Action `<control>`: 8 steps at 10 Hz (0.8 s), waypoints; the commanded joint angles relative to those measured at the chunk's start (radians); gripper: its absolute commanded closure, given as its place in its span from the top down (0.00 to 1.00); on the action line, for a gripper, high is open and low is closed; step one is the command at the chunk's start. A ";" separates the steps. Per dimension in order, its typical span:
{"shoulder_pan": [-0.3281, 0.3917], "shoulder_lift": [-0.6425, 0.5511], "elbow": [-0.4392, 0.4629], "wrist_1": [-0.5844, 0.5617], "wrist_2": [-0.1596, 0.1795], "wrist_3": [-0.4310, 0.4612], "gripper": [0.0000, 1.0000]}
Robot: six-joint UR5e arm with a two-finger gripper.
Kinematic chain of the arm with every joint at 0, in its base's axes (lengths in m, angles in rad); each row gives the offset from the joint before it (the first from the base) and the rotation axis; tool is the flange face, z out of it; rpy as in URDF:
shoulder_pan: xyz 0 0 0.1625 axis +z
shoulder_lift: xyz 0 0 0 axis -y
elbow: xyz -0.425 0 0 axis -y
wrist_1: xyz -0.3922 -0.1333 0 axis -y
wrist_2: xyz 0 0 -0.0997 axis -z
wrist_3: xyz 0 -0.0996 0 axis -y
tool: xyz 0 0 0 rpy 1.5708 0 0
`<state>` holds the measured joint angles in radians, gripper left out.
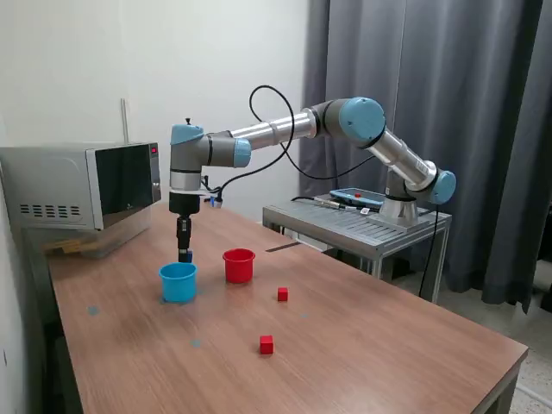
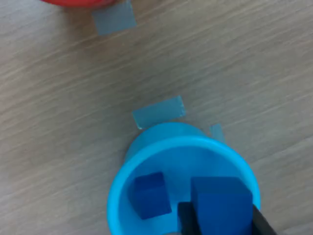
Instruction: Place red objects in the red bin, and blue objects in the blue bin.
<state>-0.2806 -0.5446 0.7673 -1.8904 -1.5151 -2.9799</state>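
Observation:
My gripper [image 1: 185,255] hangs straight down over the blue bin [image 1: 178,282], shut on a dark blue cube [image 2: 221,205] held just above the rim. In the wrist view the black fingers [image 2: 185,221] clamp this cube over the cyan cup [image 2: 117,196], and a second blue cube [image 2: 149,195] lies on the cup's floor. The red bin [image 1: 239,265] stands close beside the blue bin, toward the exterior view's right; only its edge [image 2: 73,2] shows in the wrist view. Two red cubes [image 1: 282,294] [image 1: 266,344] lie on the table nearer the front.
A microwave [image 1: 82,185] stands at the back on the exterior view's left. The arm's base sits on a metal stand [image 1: 362,220] behind the table. Pale blue tape patches [image 2: 159,111] [image 2: 115,19] are stuck on the wood near the cups.

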 commanded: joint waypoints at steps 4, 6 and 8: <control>0.000 0.000 0.009 -0.002 -0.008 -0.001 1.00; 0.001 0.000 0.007 -0.002 -0.010 -0.001 1.00; 0.008 -0.023 0.021 0.001 -0.010 -0.001 1.00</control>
<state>-0.2776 -0.5519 0.7786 -1.8912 -1.5251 -2.9810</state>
